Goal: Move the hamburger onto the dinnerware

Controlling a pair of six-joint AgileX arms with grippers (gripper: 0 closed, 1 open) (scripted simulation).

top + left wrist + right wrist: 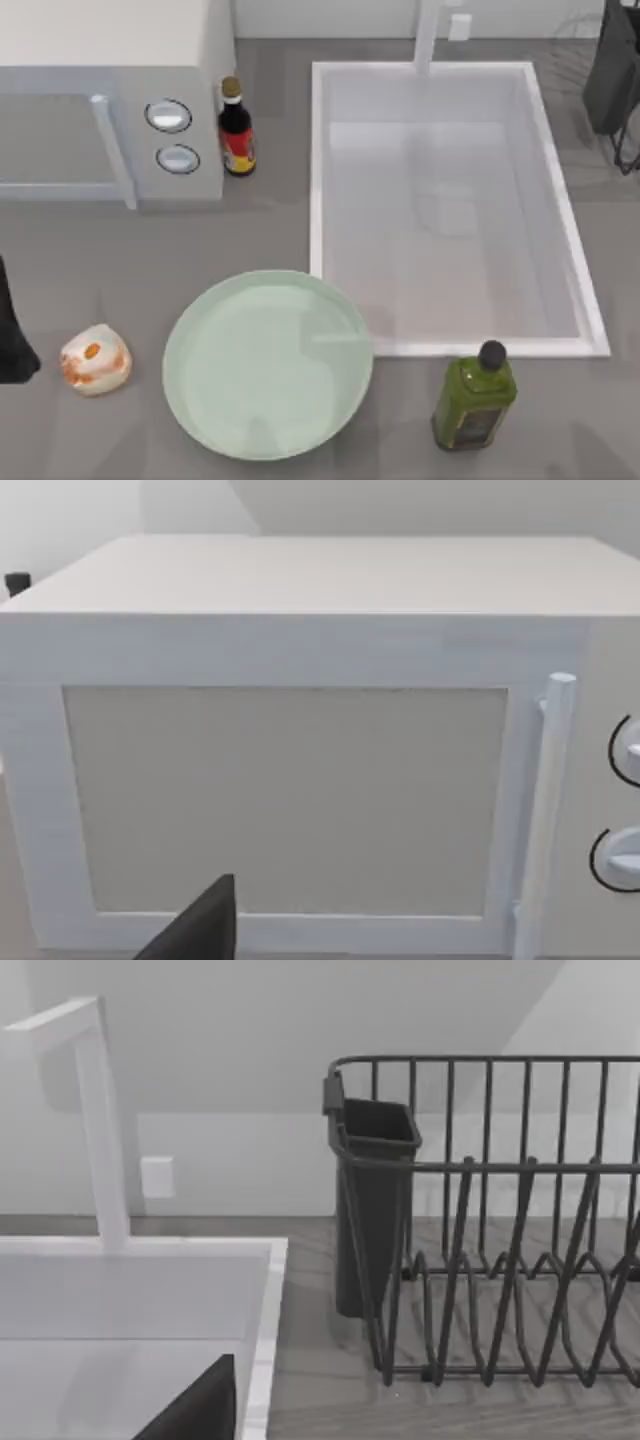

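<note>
Hamburger [95, 359] sits on grey desk [90, 250] near the left edge, just left of the dinnerware [268, 363], not touching it. Dinnerware lies flat at bottom centre, its upper right rim close to the white sink [450, 210] corner. Green oil bottle [474, 398] stands below the sink, right of the plate. Dark sauce bottle [236, 130] stands beside the white microwave [115, 95] at top left. Left arm [12, 330] at far left edge; black wire rack at top right corner.
</note>
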